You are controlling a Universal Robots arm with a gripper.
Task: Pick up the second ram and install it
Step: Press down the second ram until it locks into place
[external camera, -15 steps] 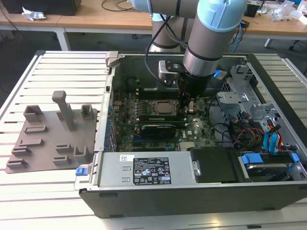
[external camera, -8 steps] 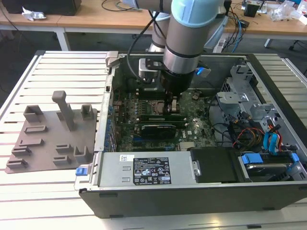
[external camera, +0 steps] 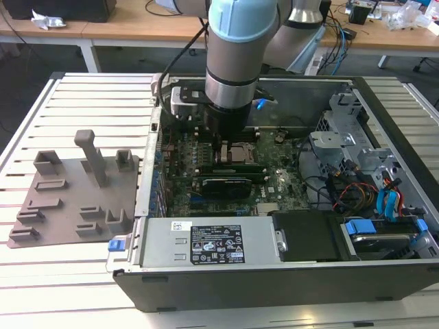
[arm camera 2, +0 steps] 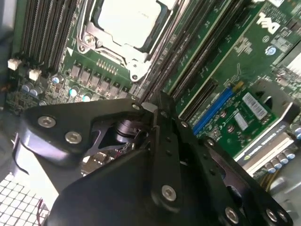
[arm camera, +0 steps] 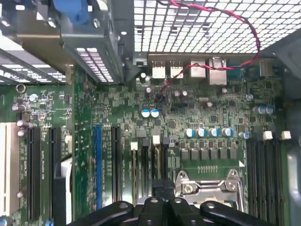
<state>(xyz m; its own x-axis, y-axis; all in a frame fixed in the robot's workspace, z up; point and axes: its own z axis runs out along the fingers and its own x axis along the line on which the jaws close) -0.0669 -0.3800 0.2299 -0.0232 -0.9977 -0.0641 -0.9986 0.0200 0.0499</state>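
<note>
My gripper (external camera: 230, 147) is down inside the open computer case, low over the green motherboard (external camera: 274, 179), beside the silver CPU socket (arm camera 2: 124, 21). In both wrist views its black fingers (arm camera: 160, 188) are pressed together, with no gap showing. Their tips sit right over the row of long dark memory slots (arm camera: 146, 165) next to the socket. The second ram is hidden. I cannot tell whether a stick stands edge-on in the slot under the tips.
The grey plastic holder tray (external camera: 68, 199) lies on the slatted table at the exterior view's left, outside the case. Case walls, a drive cage with cables (external camera: 370, 178), the power supply (external camera: 206, 243) and a graphics card (external camera: 221, 185) crowd the gripper.
</note>
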